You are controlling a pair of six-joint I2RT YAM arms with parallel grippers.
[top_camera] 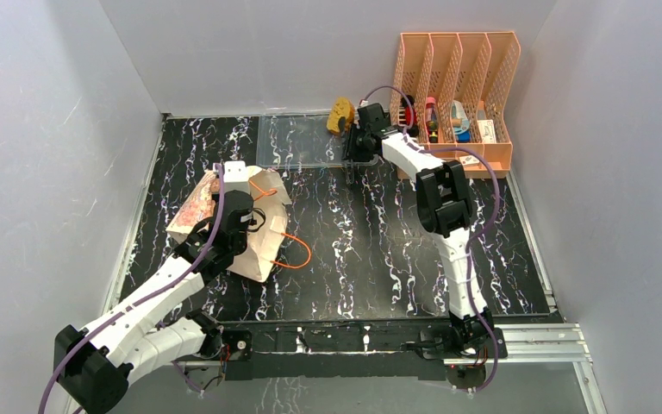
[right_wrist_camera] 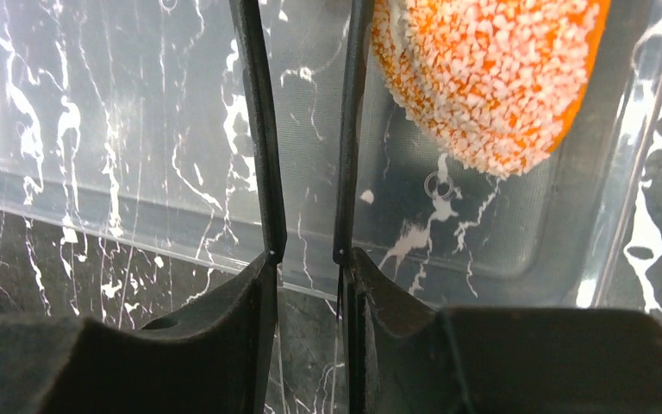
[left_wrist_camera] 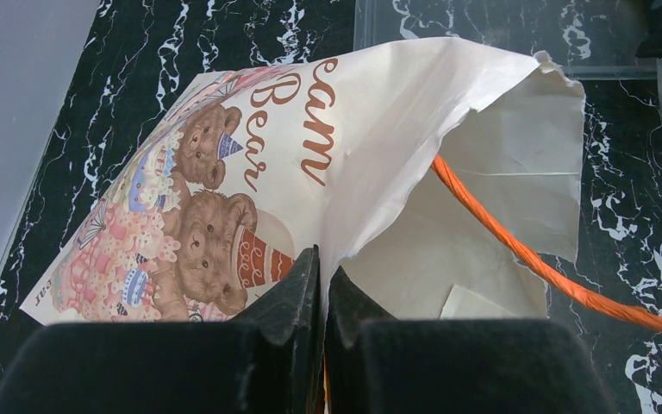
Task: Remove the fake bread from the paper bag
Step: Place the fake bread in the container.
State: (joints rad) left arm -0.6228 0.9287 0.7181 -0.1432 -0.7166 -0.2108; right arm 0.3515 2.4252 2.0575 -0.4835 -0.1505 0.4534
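The paper bag point(top_camera: 198, 211) lies on its side at the left of the table, bear picture up, mouth facing right. In the left wrist view the paper bag point(left_wrist_camera: 371, 112) shows a cream inside with no bread visible. My left gripper point(top_camera: 240, 210) is shut on the bag's upper mouth edge point(left_wrist_camera: 321, 259). An orange cord handle point(left_wrist_camera: 517, 250) trails out. One golden-orange, sugar-crusted bread piece point(top_camera: 339, 115) lies at the right end of the clear tray point(top_camera: 297, 142); it also shows in the right wrist view point(right_wrist_camera: 491, 78). My right gripper point(top_camera: 358, 147) hovers at the tray's near rim point(right_wrist_camera: 306, 257), jaws slightly apart and holding a pair of tongs.
A peach slotted file rack point(top_camera: 457, 86) with small items stands at the back right, just right of my right gripper. White walls close in the left, back and right. A metal rail point(top_camera: 534, 341) runs along the near edge.
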